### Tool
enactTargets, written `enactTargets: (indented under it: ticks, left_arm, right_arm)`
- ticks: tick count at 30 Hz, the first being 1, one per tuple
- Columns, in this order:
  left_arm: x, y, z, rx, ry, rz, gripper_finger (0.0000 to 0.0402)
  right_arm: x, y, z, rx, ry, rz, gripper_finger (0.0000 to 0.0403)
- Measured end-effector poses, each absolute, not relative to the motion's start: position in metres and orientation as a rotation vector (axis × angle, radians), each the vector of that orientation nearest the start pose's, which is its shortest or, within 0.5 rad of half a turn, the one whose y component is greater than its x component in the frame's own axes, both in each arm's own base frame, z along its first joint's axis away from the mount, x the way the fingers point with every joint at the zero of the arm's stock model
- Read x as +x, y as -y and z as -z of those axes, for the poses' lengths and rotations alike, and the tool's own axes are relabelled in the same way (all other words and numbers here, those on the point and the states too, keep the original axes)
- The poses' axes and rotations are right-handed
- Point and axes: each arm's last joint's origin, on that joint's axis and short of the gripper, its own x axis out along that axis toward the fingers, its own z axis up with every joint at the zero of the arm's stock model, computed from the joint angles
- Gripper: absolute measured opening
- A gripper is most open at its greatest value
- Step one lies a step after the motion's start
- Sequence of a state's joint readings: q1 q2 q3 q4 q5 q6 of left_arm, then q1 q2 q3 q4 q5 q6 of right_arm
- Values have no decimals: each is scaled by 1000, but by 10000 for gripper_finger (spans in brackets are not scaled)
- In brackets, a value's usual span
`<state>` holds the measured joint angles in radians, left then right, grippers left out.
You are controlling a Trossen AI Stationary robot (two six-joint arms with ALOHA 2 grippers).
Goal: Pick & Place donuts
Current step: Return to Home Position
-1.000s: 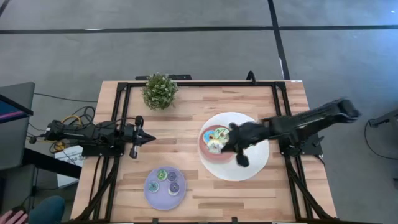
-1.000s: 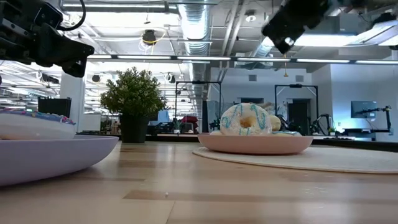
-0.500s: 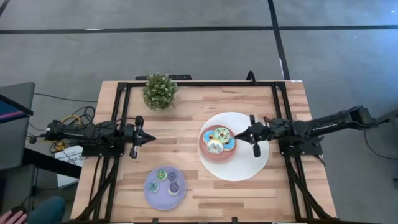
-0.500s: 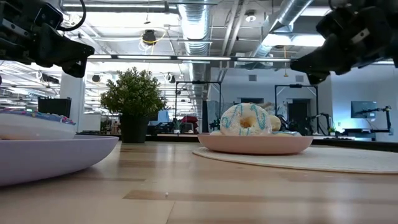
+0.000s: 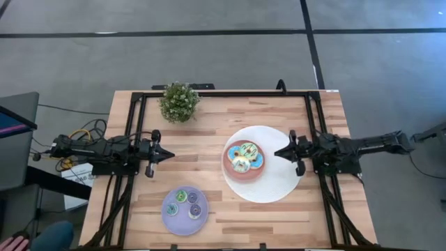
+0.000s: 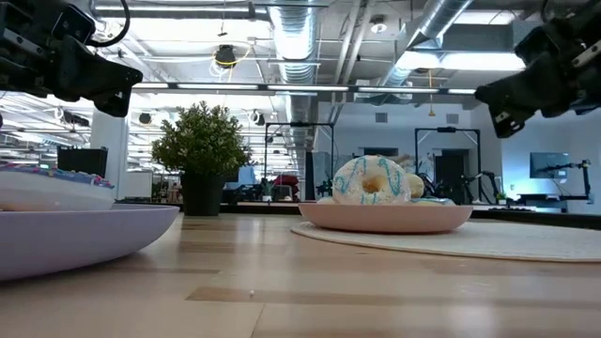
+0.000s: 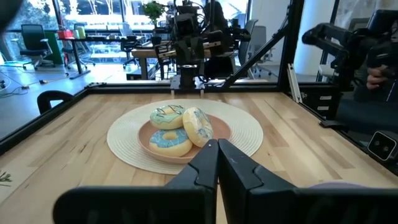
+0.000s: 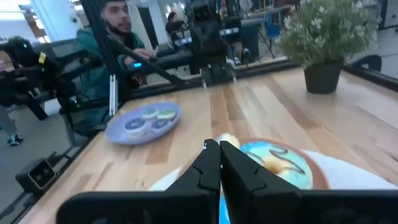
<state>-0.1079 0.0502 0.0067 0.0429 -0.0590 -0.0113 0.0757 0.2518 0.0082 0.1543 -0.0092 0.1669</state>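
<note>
Four larger iced donuts (image 5: 245,159) sit on the pink plate (image 5: 230,171), which lies on a round white mat (image 5: 279,185). One pale donut (image 7: 198,126) stands on its edge and leans on the flat ones (image 7: 168,140). Several tiny donuts (image 5: 188,202) lie on the lavender plate (image 5: 173,217). My right gripper (image 5: 277,152) is shut and empty, hovering level above the mat's right part, right of the pink plate. My left gripper (image 5: 169,155) is shut and empty, waiting by the table's left side and pointing toward the pink plate.
A small potted plant (image 5: 179,102) stands near the far edge, left of centre. A black frame (image 5: 223,93) runs around the tabletop. Bare wood lies between the two plates and along the near edge. A person (image 8: 118,37) shows beyond the table in the right wrist view.
My right gripper has drawn back from above the pink plate toward the table's right edge, and has turned from a downward slant to level. The donuts on the pink plate show fully again. The left arm has kept still.
</note>
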Motion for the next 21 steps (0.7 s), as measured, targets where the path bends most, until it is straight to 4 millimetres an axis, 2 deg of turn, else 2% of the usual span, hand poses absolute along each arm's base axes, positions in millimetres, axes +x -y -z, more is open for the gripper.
enactTargets:
  ticks: [3,8,13,21]
  left_arm:
    - [100,9,-166,-11,-1,49,0]
    - [100,9,-166,-11,-1,49,0]
    - [100,9,-166,-11,-1,49,0]
    - [100,9,-166,-11,-1,49,0]
  right_arm:
    - [105,-8,-157,164,-116,-75,0]
    - [96,-7,-168,118,-89,-76,0]
    - [87,-7,-169,119,-230,-62,0]
    - [87,-7,-168,114,-244,-60,0]
